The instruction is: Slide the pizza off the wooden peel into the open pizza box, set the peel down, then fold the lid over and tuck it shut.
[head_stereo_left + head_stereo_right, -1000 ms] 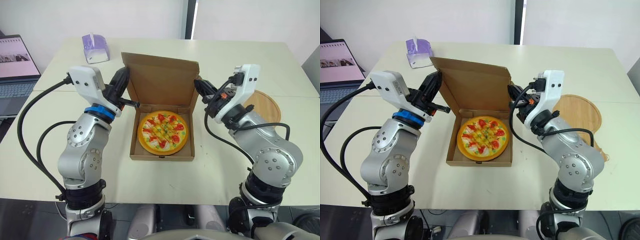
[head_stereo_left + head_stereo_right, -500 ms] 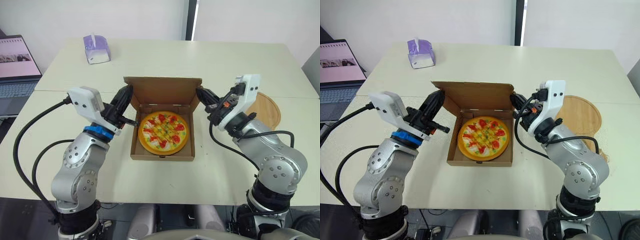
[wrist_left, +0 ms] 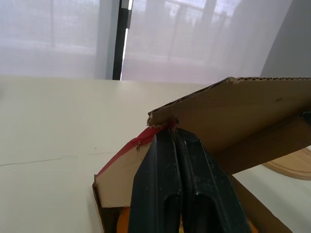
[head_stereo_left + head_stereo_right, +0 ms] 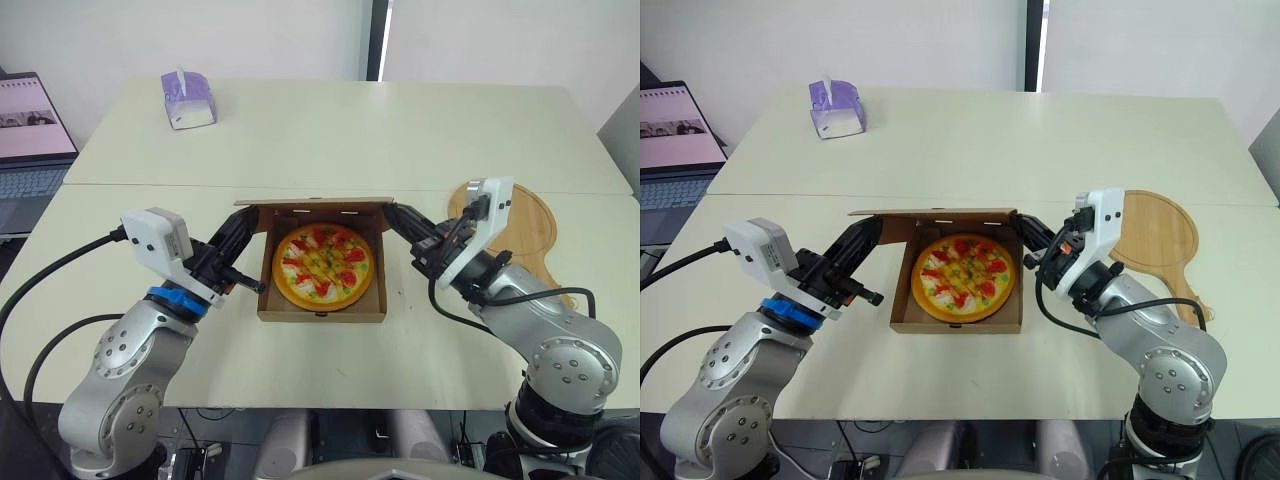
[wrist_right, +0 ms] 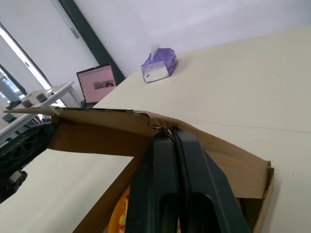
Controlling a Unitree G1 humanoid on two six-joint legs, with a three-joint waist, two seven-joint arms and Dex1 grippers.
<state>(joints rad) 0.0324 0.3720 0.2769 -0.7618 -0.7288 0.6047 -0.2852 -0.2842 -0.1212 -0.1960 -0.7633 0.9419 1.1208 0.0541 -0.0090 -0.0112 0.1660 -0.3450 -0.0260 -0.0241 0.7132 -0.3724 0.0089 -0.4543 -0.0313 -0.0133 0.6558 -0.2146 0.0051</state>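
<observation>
The pizza (image 4: 322,265) lies in the brown cardboard box (image 4: 320,311) at the table's middle. The box lid (image 4: 315,204) leans forward over the pizza, only partway down and seen edge-on. My left gripper (image 4: 250,222) is shut, its tips against the lid's left corner (image 3: 160,118). My right gripper (image 4: 397,213) is shut too, its tips touching the lid's right corner (image 5: 160,127). The round wooden peel (image 4: 525,225) lies flat on the table to the right, behind my right arm.
A purple tissue box (image 4: 187,98) stands at the far left of the table. An open laptop (image 4: 30,130) sits on a side desk to the left. A seam (image 4: 150,184) runs across between the two tabletops behind the box.
The lid has swung from upright down and forward over the pizza. Both grippers came down and forward with it, staying at its two corners.
</observation>
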